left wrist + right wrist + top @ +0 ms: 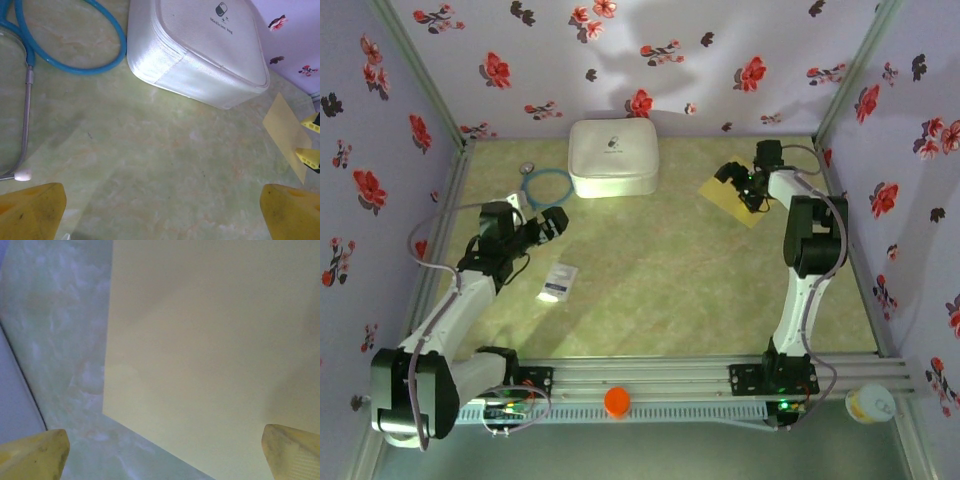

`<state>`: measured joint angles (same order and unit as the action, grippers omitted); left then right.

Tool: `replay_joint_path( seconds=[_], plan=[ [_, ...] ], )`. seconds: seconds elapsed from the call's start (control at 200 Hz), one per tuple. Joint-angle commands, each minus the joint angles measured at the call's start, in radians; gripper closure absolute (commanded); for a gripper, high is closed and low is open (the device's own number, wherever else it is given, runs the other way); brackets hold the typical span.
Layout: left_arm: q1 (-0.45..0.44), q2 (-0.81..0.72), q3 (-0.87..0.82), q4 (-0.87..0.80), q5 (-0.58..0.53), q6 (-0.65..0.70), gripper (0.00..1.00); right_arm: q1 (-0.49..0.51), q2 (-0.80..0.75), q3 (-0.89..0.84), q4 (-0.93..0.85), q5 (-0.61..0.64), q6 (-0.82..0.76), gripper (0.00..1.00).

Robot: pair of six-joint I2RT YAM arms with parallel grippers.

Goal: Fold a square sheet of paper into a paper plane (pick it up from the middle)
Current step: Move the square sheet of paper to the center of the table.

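Observation:
The square sheet of paper (728, 203) is plain yellow and lies flat on the table at the back right, without a crease. My right gripper (747, 186) hangs low over it, open. In the right wrist view the sheet (210, 350) spreads wide under the yellow fingertips (35, 455), with one corner between them, and the right gripper (162, 460) holds nothing. My left gripper (546, 226) stands open over bare table at the left, empty (162, 215). From the left wrist view the sheet (286, 132) lies far to the right, next to the right gripper's fingers (307, 156).
A white rounded case (612, 157) (200, 45) sits at the back centre. A blue stethoscope (545, 186) (75, 55) lies left of it. A small white packet (558, 282) lies near the left arm. Flowered walls close in three sides. An orange cap (617, 401) rests on the front rail.

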<state>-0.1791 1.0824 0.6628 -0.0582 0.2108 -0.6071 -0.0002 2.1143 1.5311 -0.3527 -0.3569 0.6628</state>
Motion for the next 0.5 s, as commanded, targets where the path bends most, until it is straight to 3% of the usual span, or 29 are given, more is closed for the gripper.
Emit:
replay_joint_path(
  seconds=[0.0,0.255,0.495],
  plan=[
    [-0.005,-0.019,0.031,-0.035,0.009,0.022,0.0,-0.004,0.026,0.027,-0.075,-0.031,-0.001,0.01],
    [-0.004,-0.06,0.053,-0.052,0.012,0.01,0.0,0.022,-0.042,-0.122,-0.064,-0.111,-0.014,0.01],
    [-0.02,-0.095,0.073,-0.064,0.043,-0.006,0.01,0.213,-0.205,-0.386,-0.007,-0.078,-0.015,0.01]
  ],
)
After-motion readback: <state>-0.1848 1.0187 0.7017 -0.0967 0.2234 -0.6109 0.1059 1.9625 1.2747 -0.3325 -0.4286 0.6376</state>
